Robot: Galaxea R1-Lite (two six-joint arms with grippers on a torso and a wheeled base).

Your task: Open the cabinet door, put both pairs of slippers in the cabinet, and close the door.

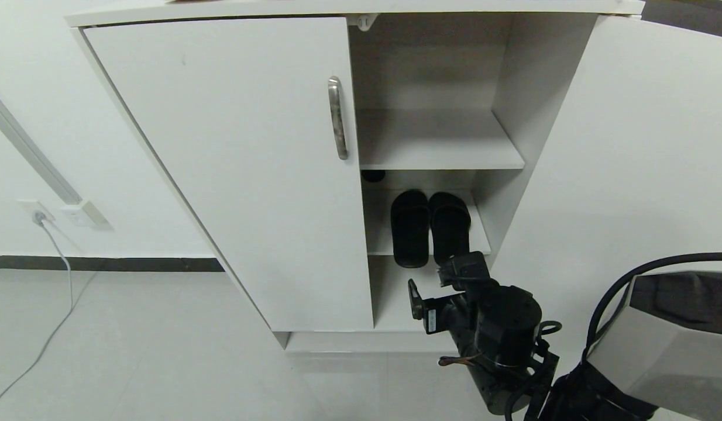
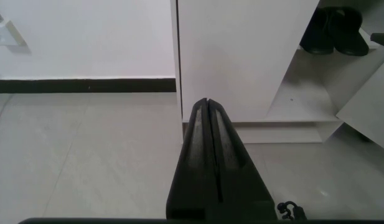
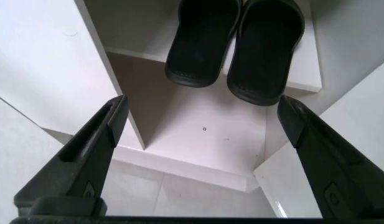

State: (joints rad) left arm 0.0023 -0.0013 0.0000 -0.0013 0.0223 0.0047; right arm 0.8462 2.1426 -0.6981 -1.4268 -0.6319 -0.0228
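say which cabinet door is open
The right-hand door, swung out wide so the shelves and black slippers show. The left door, the one with the metal handle, sits flush and shut.

White wall [image 1: 21, 58]; dark skirting [image 1: 103, 264]; pale tiled floor [image 1: 162, 362]; socket [image 1: 36, 209] with cable [image 1: 66, 275]

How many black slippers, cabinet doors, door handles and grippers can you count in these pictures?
Black slippers: 2
Cabinet doors: 2 (shut door, open door)
Door handles: 1
Grippers: 2 (left gripper shut, right gripper open)
Total: 7
A dark shape beside the shut door is too hidden to count.
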